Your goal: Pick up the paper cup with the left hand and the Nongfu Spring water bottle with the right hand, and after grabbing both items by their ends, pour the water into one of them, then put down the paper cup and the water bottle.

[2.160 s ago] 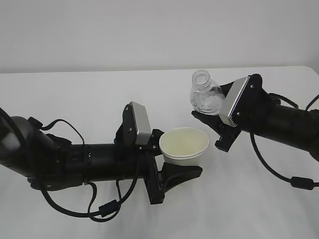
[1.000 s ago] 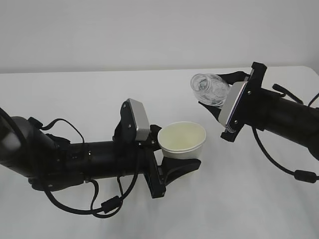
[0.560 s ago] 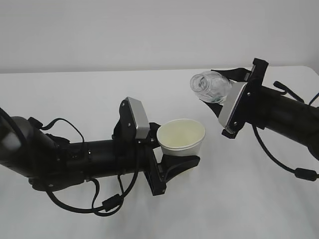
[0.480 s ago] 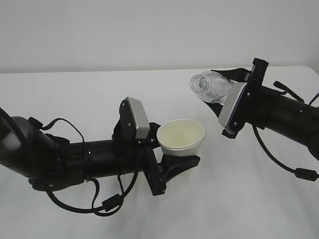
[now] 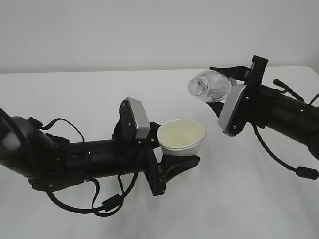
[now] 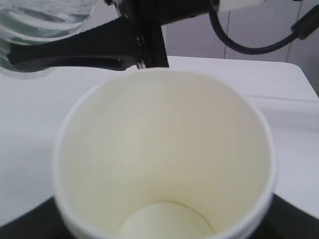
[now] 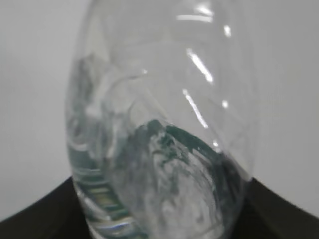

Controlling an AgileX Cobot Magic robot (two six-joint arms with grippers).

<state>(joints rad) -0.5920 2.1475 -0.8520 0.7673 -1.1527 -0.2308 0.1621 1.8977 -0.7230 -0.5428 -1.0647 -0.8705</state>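
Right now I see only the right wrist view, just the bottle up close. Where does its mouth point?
Observer: The bottle lies tilted, mouth toward the left arm, above and to the right of the cup.
Operator: Is the cup held?
Observer: Yes, the left gripper holds it off the table, opening upward.
Operator: Any water in the cup?
Observer: The left wrist view shows its pale bottom; I cannot tell.

Two matte black arms (image 5: pixel 84 159) trail looped black cables (silver-grey camera blocks (image 5: pixel 137 118) at each wrist).
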